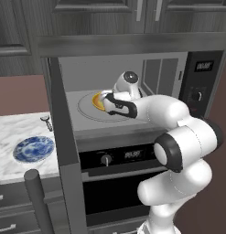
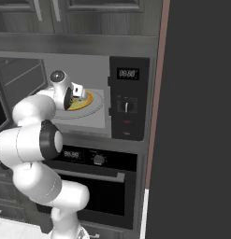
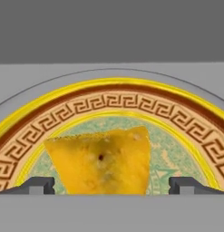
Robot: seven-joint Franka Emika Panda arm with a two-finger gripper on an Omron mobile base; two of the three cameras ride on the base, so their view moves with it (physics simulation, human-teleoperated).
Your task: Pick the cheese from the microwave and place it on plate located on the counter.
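- the gripper is released, its two dark fingertips standing wide apart at 7 and 5 o'clock in the hand view, with the cheese between them and not gripped.
- the cheese, a yellow-orange wedge, lies on the yellow-rimmed plate with the key-pattern border, its broad edge toward 12 o'clock in the hand view.
- that plate sits on the turntable inside the microwave, whose door stands open; the arm reaches into the cavity.
- in the right base view the hand hangs over the yellow-rimmed plate at about 9 o'clock of the black control panel.
- the blue-and-white plate rests on the counter at 8 o'clock of the microwave, well apart from the cheese.
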